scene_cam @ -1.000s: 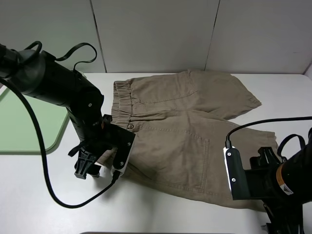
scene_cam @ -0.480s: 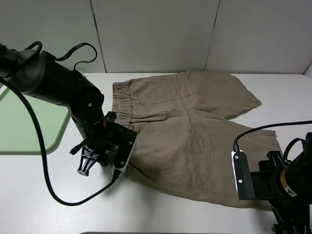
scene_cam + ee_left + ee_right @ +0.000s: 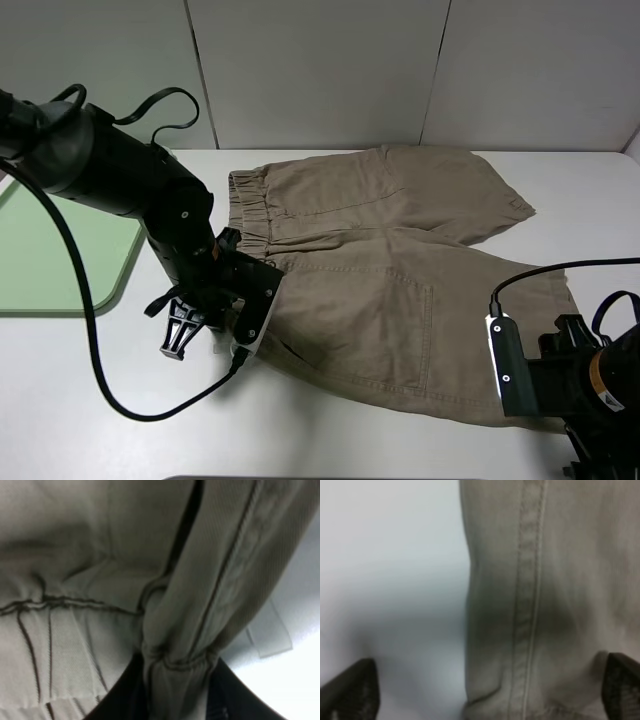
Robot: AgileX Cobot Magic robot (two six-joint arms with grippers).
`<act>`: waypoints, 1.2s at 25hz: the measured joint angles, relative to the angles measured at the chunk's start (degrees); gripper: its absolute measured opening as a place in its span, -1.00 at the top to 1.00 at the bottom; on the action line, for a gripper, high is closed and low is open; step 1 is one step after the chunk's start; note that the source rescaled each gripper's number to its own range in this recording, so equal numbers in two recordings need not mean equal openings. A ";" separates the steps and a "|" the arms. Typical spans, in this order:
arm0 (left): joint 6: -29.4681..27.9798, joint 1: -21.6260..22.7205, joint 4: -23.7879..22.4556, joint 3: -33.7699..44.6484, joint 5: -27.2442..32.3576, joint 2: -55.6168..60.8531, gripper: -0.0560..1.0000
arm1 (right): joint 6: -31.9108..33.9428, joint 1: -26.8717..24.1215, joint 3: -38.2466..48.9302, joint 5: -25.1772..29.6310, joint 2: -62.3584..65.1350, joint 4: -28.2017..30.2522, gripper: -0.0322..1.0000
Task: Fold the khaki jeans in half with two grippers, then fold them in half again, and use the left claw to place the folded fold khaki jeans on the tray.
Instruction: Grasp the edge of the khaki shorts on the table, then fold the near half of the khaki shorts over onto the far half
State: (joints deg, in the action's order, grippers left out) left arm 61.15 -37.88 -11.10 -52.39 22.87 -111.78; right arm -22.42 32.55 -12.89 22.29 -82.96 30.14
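Note:
The khaki jeans (image 3: 390, 270) lie spread flat on the white table, waistband to the left and legs to the right. My left gripper (image 3: 200, 330) sits at the near corner of the waistband. In the left wrist view it (image 3: 175, 692) is shut on a bunched fold of the gathered waistband (image 3: 172, 667), which is pinched between the black fingers (image 3: 225, 702). My right gripper (image 3: 485, 692) is open, its fingertips (image 3: 350, 690) wide apart on either side of the near leg's hem (image 3: 530, 605). The right arm (image 3: 560, 385) hangs over that hem at the bottom right. The tray (image 3: 50, 260) lies at the far left.
A black cable (image 3: 90, 340) loops from the left arm over the table's front left. A small pale label (image 3: 270, 635) lies on the table beside the waistband. A grey panelled wall (image 3: 320, 70) stands behind the table.
The left gripper has closed on the waistband corner and bunched the cloth. The right arm has slid right and toward the near edge, along the leg hem.

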 joint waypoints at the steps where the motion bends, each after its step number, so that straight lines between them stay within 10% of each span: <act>1: 0.00 0.00 -0.17 0.00 0.00 0.00 0.65 | 0.00 0.00 0.00 -0.42 0.00 0.05 -0.79; 14: 0.00 -0.06 -0.53 0.00 0.29 0.00 0.65 | -1.06 -3.63 -0.01 -4.75 -2.79 1.26 -0.28; 21: 0.00 -0.06 -1.18 0.00 0.43 0.00 0.70 | -1.10 -3.63 -0.01 -5.22 -3.35 1.86 0.91; 30: 0.00 -0.06 -1.40 0.00 0.43 0.00 0.87 | -1.10 -3.63 0.04 -5.05 -1.57 1.86 0.94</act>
State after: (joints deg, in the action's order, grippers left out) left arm 61.15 -37.94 -12.50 -52.39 23.30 -111.78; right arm -23.52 28.92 -12.85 17.24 -84.53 32.00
